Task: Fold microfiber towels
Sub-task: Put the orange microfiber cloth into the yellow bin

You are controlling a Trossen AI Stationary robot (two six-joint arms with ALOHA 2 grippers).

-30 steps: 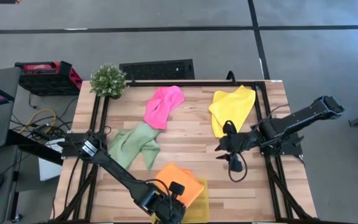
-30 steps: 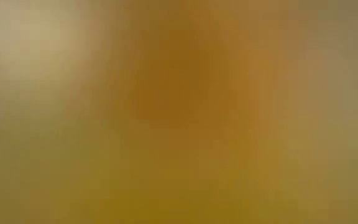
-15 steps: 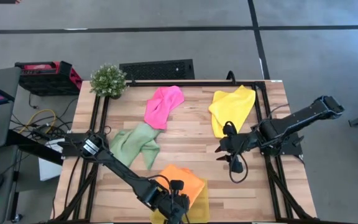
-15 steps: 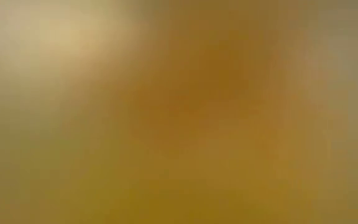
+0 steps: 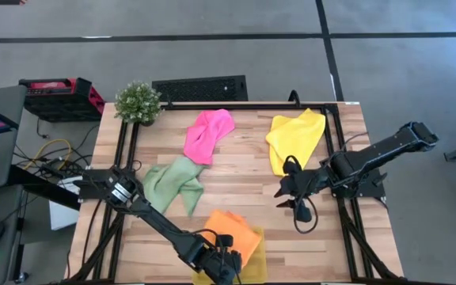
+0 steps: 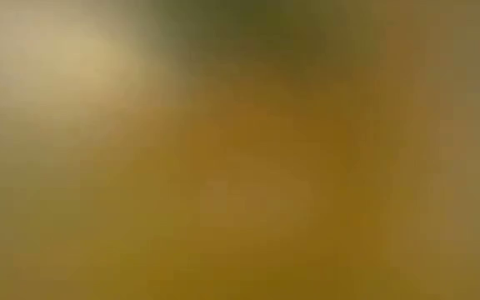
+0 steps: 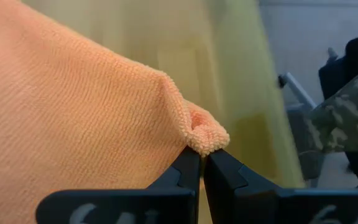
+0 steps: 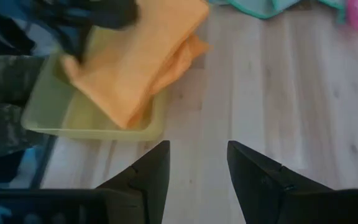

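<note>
- high view: even, bright daylight, soft shadows, sharp
- low view: total amber blur, paler glow at 10 o'clock
- left wrist: orange towel [image 7: 73,118] weave crisp, background soft

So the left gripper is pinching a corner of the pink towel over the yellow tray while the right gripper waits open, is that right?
Not quite: the left gripper pinches the orange towel, as the left wrist view shows. It is over the yellow tray, and the right gripper waits open.

Two dark, near-black jointed arms with a looped black cable at the right gripper [image 5: 290,199], a silver band on the left arm [image 5: 121,188], and matte black tapered fingers [image 8: 148,174] bearing faint pale lettering.
</note>
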